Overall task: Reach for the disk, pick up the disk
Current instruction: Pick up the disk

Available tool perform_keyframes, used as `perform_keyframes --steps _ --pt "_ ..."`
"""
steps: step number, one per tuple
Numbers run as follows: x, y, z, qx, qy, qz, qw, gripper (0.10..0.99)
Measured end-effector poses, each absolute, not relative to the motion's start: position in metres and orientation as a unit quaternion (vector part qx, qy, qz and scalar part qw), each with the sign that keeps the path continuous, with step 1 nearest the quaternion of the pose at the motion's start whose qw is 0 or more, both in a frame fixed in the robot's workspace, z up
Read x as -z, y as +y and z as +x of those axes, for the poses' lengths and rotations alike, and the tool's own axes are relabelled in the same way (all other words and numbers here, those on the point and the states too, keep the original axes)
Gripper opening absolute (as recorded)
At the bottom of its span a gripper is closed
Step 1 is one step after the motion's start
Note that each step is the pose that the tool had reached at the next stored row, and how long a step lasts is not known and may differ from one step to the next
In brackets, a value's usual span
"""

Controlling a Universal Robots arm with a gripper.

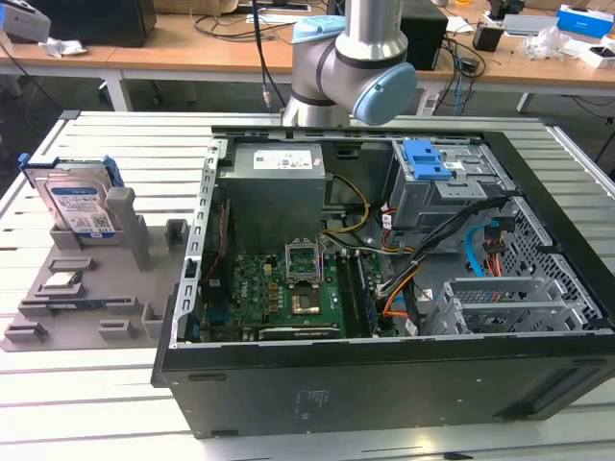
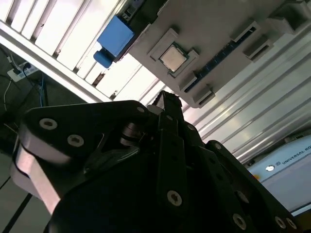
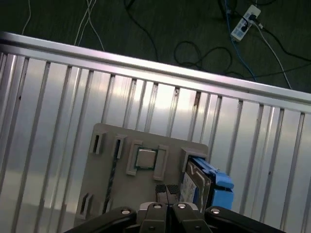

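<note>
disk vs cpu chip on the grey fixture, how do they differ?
Pose: the disk stands on edge in a slot of the grey fixture; the chip lies flat in a recess.
Size: the disk is far larger than the chip.
Look: the disk has a blue-and-white label and blue side rails; the chip is a plain silver square.
Both sit on the same fixture.

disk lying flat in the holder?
No, in the exterior view the disk stands upright on its edge in a slot of the grey holder.
</note>
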State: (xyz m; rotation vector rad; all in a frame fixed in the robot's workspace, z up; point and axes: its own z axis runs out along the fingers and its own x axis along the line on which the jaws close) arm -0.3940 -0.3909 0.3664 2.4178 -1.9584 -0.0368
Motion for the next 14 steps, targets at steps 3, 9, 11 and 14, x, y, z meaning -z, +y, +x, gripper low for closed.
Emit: perform_keyframes --steps 3,9,11,14 --pt "-0.3664 -0.3908 -0.3940 0.012 -0.617 0.787 0.015 0.106" --pt "-0.3664 -0.3908 -0.3940 0.011 -0.587 0.809 0.016 0.106" --pt "-0.3664 -0.3908 -0.3940 0.011 -0.574 0.819 0.016 0.106" --pt "-0.3664 -0.3908 -0.3940 0.010 -0.553 0.833 0.016 0.106"
